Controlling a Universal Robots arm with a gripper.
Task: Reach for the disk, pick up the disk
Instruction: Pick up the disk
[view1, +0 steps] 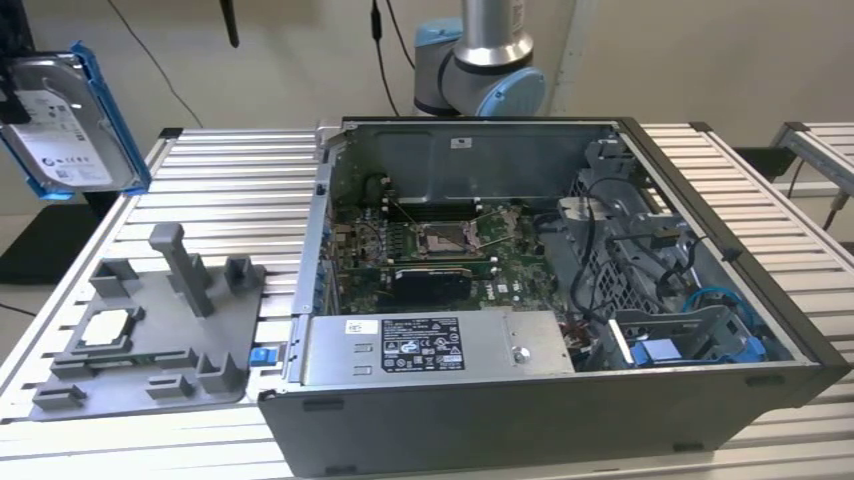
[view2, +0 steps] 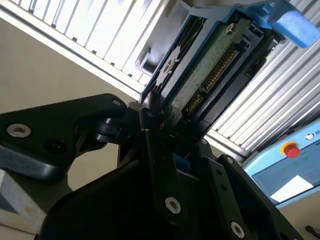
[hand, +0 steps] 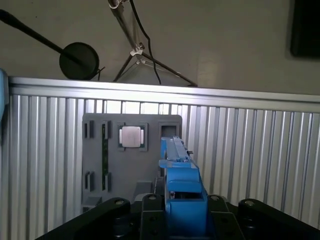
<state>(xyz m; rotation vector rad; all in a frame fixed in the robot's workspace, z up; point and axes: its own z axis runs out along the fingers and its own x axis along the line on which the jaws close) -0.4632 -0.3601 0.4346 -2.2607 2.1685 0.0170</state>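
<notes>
Where the disk (view1: 64, 120) sits in the exterior view, you find it up in the air at the exterior view's far left. It is clear of the slatted metal table (view1: 227, 180) and stands roughly on edge, leaning a little. Its silver face with the white label turns toward that camera, and the bright blue bracket frames it.

In both wrist views you see the gripper (view2: 172, 130) (hand: 182, 212) closed on the disk (view2: 210, 65) (hand: 181, 180), with black fingers (view2: 155, 150) pressed against its two sides. The second wrist view shows you the green circuit-board underside with its row of connector pins, and a blue tab of the bracket at the far end. The first wrist view shows you the blue bracket edge-on, rising from between the jaws.

Below the held disk, the grey fixture tray (view1: 147, 350) (hand: 100, 150) lies flat on the table. A small square silver chip (view1: 107, 328) (hand: 131, 136) is seated in one of its pockets.

The open computer case (view1: 534, 420) stands on the table just beside the tray, toward the exterior view's right and well apart from the disk. A long grey box (view1: 427, 345) with a white sticker lies along its near side. The arm's base joint (view1: 481, 60) rises behind the case.
</notes>
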